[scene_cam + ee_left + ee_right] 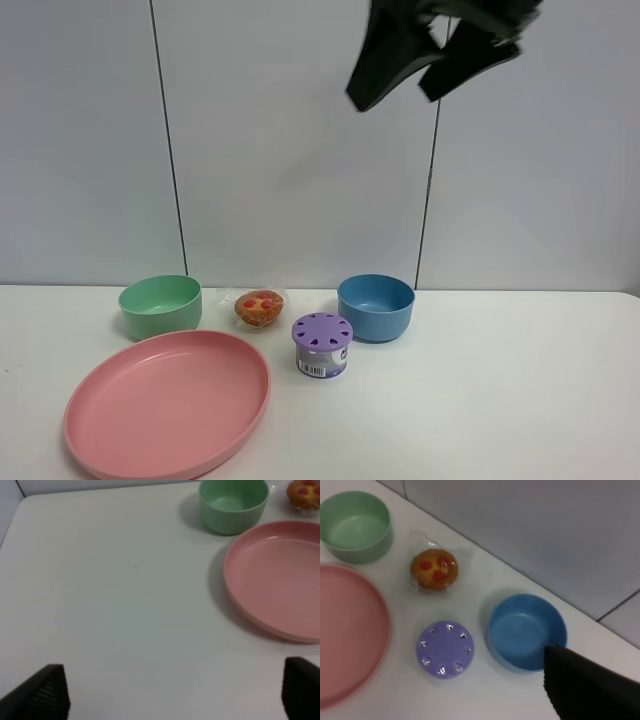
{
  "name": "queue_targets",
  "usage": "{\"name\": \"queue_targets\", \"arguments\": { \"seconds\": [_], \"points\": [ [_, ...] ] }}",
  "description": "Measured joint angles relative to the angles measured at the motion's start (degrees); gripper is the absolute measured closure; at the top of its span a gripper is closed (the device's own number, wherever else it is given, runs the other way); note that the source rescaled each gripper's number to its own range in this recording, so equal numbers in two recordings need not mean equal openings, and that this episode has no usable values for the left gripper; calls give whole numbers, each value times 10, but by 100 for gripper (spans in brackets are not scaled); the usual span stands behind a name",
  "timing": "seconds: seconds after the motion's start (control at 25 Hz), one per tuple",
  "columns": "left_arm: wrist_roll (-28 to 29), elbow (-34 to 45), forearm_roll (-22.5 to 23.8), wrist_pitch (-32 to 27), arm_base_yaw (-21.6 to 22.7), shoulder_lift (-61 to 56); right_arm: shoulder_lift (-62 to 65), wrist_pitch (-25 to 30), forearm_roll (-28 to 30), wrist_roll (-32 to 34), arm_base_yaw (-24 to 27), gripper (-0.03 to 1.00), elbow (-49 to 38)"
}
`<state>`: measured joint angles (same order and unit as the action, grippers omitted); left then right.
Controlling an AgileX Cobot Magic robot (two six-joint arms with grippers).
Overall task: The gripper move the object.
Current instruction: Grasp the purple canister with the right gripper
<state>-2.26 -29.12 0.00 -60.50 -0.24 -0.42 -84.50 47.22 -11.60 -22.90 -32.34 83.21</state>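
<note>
Jar (322, 345) sits well beneath the seemingly parted right fingers (385, 62) overhead.

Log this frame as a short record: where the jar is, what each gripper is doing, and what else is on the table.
jar: upright on the table, lid on, near the blue bowl but apart from it, untouched
right gripper: open, empty, high above the table
left gripper: open, empty, over bare table near the pink plate
back row: green bowl, wrapped muffin, blue bowl

front and wrist views share the pink plate (165, 405)
</note>
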Motion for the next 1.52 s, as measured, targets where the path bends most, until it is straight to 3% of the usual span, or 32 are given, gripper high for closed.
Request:
{"name": "queue_targets", "arguments": {
  "seconds": [0.2, 0.52, 0.76, 1.0, 1.32, 1.52],
  "points": [
    [0, 0, 0, 0, 0, 0, -160, 33, 62, 72, -54, 31, 147],
    [0, 0, 0, 0, 0, 0, -357, 43, 140, 133, -84, 32, 305],
    [0, 0, 0, 0, 0, 0, -419, -6, 178, 165, -84, 32, 317],
    [0, 0, 0, 0, 0, 0, -465, -6, 216, 239, -83, 32, 318],
    [0, 0, 0, 0, 0, 0, -476, 102, 214, 244, -83, 32, 320],
    [0, 0, 0, 0, 0, 0, -492, 125, 189, 223, -83, 32, 320]
  ]
}}
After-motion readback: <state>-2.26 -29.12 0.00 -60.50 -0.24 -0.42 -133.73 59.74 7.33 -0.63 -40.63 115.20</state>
